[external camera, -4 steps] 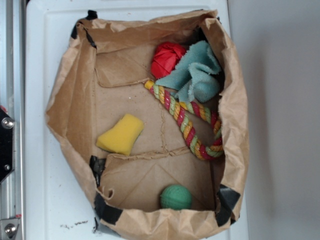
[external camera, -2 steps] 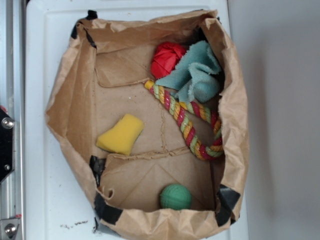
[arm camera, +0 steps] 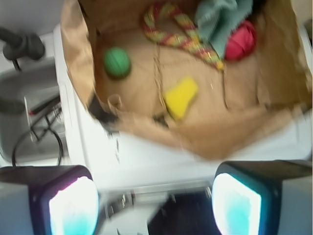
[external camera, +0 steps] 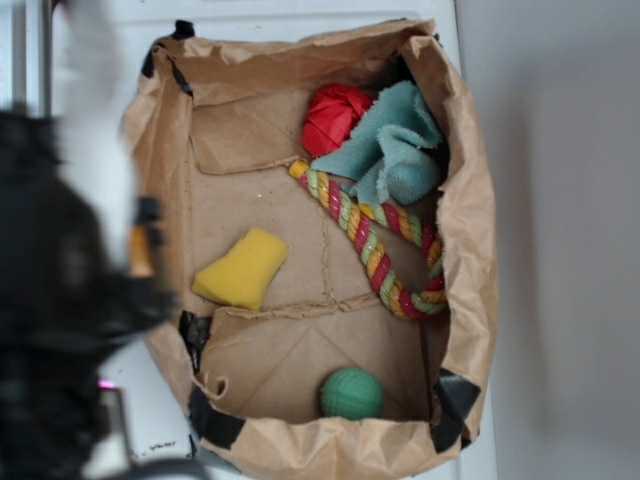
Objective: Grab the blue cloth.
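Observation:
The blue cloth [external camera: 393,145] is a pale teal fuzzy rag, crumpled in the far right corner of the brown paper bag [external camera: 150,190]. It lies against a red ball [external camera: 335,117] and over one end of the braided rope [external camera: 375,250]. In the wrist view the blue cloth [arm camera: 220,17] sits at the top right, far from my fingers. My gripper [arm camera: 155,205] is open, with nothing between its fingertips [arm camera: 73,208], and it hovers outside the bag over the white surface. From outside, the arm [external camera: 60,300] is a dark blur at the left edge.
A yellow sponge [external camera: 242,268] lies in the middle left of the bag, and a green ball [external camera: 352,394] near its front wall. The bag stands on a white top [external camera: 90,80]. A metal rail [external camera: 20,60] runs down the left side.
The arm has swung into the exterior view at the left, blurred by motion, covering part of the white top and the bag's left wall. The things in the bag have not moved.

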